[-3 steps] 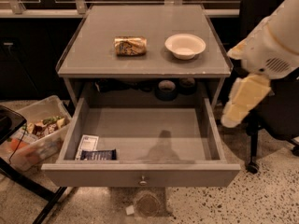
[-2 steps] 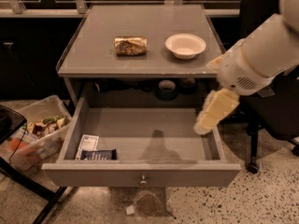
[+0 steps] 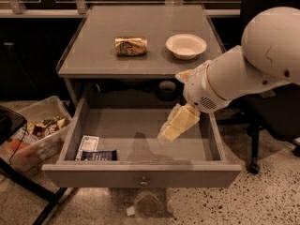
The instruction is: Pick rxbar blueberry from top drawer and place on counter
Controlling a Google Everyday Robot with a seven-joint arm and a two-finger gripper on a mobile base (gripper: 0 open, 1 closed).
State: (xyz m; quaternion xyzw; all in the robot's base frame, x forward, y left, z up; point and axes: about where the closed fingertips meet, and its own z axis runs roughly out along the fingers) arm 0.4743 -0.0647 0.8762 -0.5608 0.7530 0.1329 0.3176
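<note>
While my arm reaches in from the right, my gripper hangs over the right half of the open drawer, above its floor and touching nothing that I can see. It is fully open, though it shows only as one pale shape that points down and to the left. It does not have the bar. The bar lies flat in the near left corner of the drawer, just behind the front panel and well apart from my gripper. A white packet lies just beside it, on its far left side, and the two seem to touch. The counter above carries a crushed can near its middle and a white bowl to the right of the can, apart from it. On the floor at the left stands a clear bin with mixed things inside. At the right a dark chair stands behind my arm.
</note>
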